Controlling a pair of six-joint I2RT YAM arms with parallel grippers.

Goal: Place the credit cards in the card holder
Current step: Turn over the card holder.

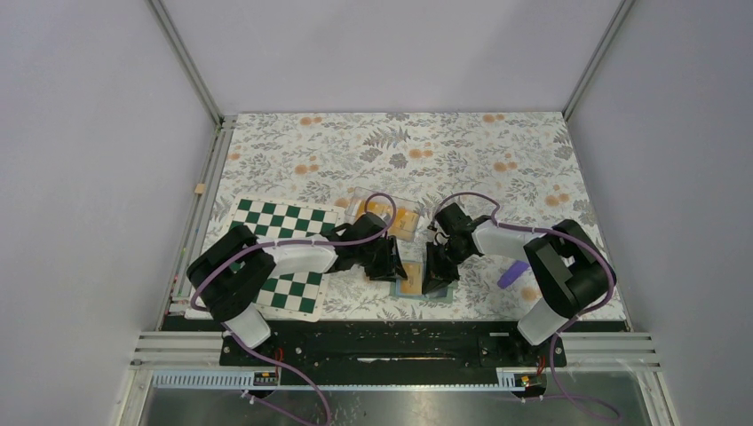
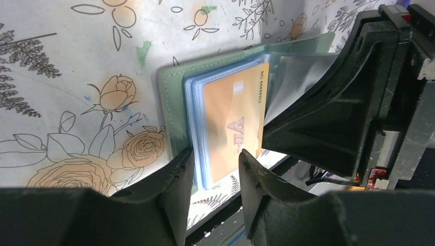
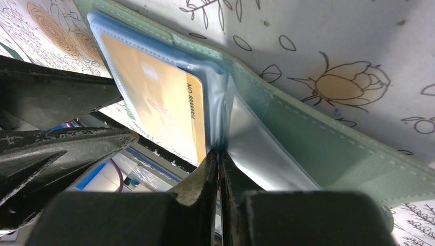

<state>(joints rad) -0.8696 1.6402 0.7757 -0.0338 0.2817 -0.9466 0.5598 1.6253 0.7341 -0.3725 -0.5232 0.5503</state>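
The green card holder (image 1: 410,286) lies open near the table's front edge, its clear sleeves fanned. One orange credit card (image 2: 233,120) rests on the sleeve stack, mostly under the top sleeve (image 3: 159,97). My left gripper (image 2: 215,159) stands open, its fingers on either side of the card's near edge and the sleeve stack. My right gripper (image 3: 219,156) is shut on one clear sleeve (image 3: 261,143) and holds it lifted off the green cover (image 3: 328,148). More orange credit cards lie in a clear tray (image 1: 391,217) behind the holder.
A green-and-white chequered board (image 1: 282,253) lies under the left arm. A small purple object (image 1: 512,273) sits by the right arm. The right gripper's black body (image 2: 349,113) fills the right side of the left wrist view. The table's front rail runs just beyond the holder.
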